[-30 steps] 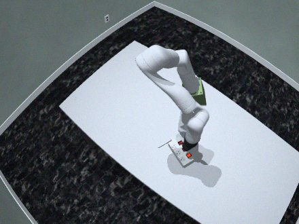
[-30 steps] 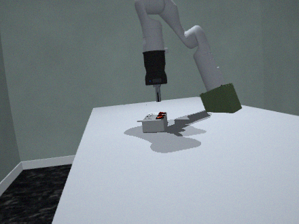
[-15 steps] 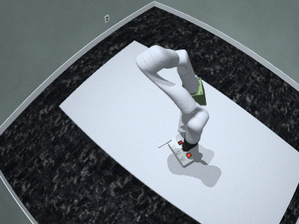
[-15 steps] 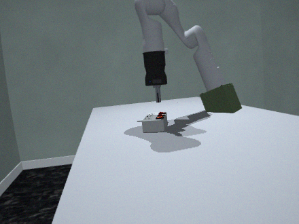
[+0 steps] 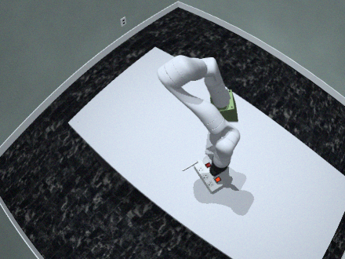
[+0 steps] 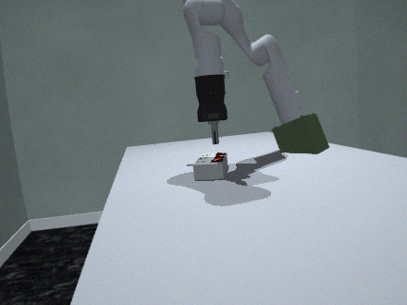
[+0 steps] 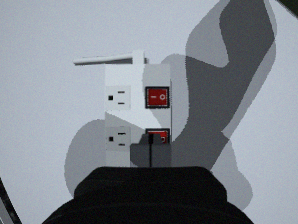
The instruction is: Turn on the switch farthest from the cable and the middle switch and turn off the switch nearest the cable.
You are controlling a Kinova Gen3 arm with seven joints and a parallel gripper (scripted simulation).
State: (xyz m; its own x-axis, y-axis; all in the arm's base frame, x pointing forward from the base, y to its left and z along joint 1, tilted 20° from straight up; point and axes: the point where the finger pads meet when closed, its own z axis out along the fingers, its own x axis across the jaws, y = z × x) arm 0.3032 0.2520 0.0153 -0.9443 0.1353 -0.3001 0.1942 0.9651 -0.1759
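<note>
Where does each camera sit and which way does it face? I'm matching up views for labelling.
Top: high overhead, looking down on the table, whole arm and power strip.
Exterior: low beside the table, facing the strip end-on; shut pincer hangs above it.
Wrist: on the arm, looking down past the pincer's dark body at two red switches.
All share the strip.

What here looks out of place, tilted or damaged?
Nothing stands out. The strip lies flat on the table, right way up, with its thin cable sticking out straight at one end. The claw, shut and empty, hangs above the switches without touching them.
</note>
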